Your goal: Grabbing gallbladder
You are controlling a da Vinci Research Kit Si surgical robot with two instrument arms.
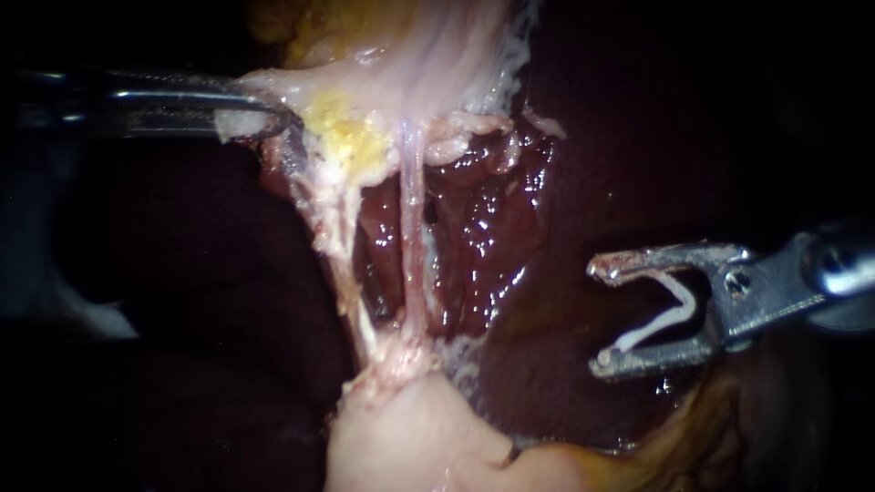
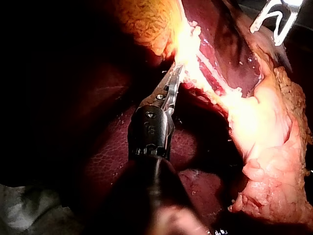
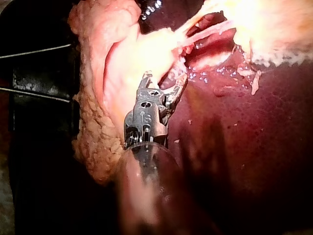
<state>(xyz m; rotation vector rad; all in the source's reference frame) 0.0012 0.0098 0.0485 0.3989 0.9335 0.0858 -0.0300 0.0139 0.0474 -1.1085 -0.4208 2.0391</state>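
The gallbladder (image 1: 428, 64) is the pale, yellow-flecked tissue at the top of the endoscope view. My left instrument (image 1: 260, 117) comes in from the left with its jaws shut on the gallbladder's left edge, and the same grip shows in the left wrist view (image 2: 175, 81). Two thin tubes (image 1: 412, 228) (image 1: 339, 260) run taut from the gallbladder down to a pale lump (image 1: 401, 437). My right instrument (image 1: 600, 314) hangs to the right, apart from the tissue. Its jaws stand wide around a white V-shaped clip (image 1: 670, 314) that touches both. In the right wrist view the right instrument (image 3: 165, 81) points toward the tubes.
Dark red, wet liver (image 1: 483, 228) lies behind the tubes and under my right instrument. Yellowish fatty tissue (image 1: 656, 456) sits at the lower right. In the right wrist view, lumpy fat (image 3: 95, 137) runs beside the shaft.
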